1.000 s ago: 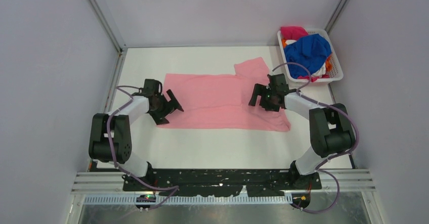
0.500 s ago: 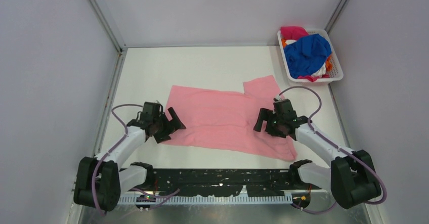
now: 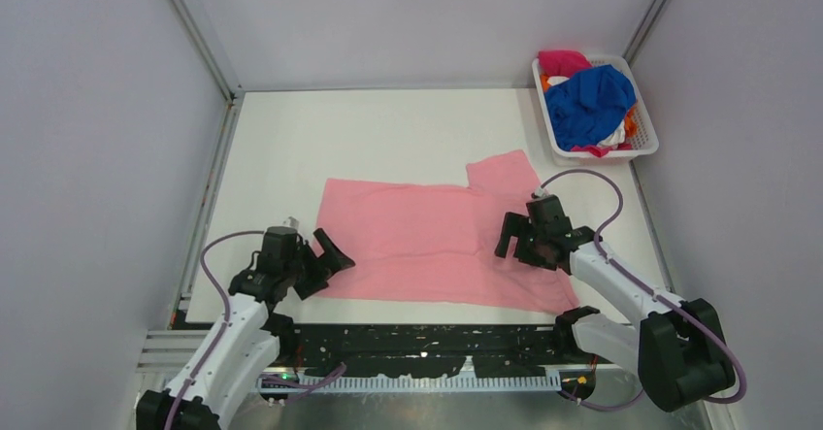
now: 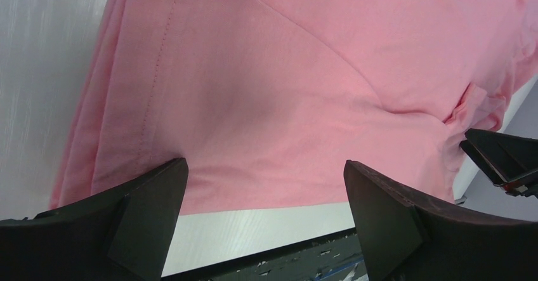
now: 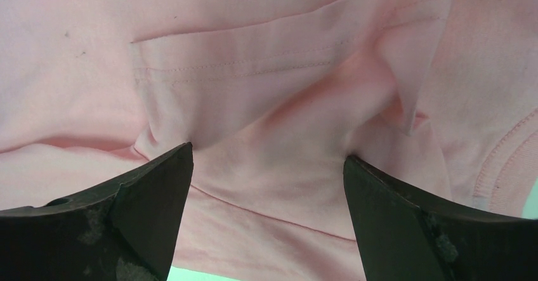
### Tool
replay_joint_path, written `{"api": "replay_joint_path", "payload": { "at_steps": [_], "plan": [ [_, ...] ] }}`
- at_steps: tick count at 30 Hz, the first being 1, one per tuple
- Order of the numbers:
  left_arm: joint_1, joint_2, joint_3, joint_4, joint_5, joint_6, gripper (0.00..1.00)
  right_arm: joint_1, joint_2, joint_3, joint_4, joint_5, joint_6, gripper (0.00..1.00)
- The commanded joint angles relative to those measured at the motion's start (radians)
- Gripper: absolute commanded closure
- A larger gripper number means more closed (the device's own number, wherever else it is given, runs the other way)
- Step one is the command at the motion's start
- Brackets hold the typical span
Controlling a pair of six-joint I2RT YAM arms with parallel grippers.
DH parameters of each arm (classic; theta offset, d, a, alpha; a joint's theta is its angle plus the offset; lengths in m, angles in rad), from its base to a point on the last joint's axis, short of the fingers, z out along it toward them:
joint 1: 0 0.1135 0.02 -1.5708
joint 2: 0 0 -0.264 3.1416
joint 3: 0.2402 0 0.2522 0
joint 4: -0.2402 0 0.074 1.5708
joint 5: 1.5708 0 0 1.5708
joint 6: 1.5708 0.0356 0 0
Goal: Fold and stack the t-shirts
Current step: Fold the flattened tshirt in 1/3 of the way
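Note:
A light pink t-shirt (image 3: 427,241) lies spread flat on the white table, one sleeve pointing to the far right. My left gripper (image 3: 325,267) is open at the shirt's left hem, its fingertips pressing down on the cloth (image 4: 266,84). My right gripper (image 3: 514,244) is also open, with both tips pressed into the puckered pink cloth (image 5: 273,103) near the right sleeve. Nothing sits between the jaws of the left gripper (image 4: 264,167) or the right gripper (image 5: 266,151). A royal blue t-shirt (image 3: 590,100) is heaped with a magenta one (image 3: 563,61), an orange one (image 3: 632,119) and a white one (image 3: 613,137).
The heap fills a white mesh basket (image 3: 648,137) at the far right corner. Grey walls close in the table on three sides. A black base plate (image 3: 427,338) runs along the near edge, close to the shirt's front hem.
Both arms have drawn back toward the near edge with open jaws pressed on the pink shirt. The shirt has slid nearer with them.

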Motion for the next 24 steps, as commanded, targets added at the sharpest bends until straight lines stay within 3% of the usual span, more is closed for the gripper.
{"api": "replay_joint_path", "payload": {
  "at_steps": [1, 16, 24],
  "plan": [
    [-0.01, -0.077, -0.074, -0.24, 0.002, -0.038, 0.0, 0.003, 0.023, 0.038, 0.005, 0.07, -0.032, 0.05],
    [-0.014, -0.359, -0.115, -0.454, -0.001, -0.112, 0.0, -0.003, 0.021, 0.098, 0.033, 0.104, -0.122, 0.05],
    [-0.013, -0.365, -0.054, -0.451, 0.009, -0.098, 0.0, -0.004, -0.034, 0.122, 0.042, 0.044, -0.145, 0.05]
  ]
}}
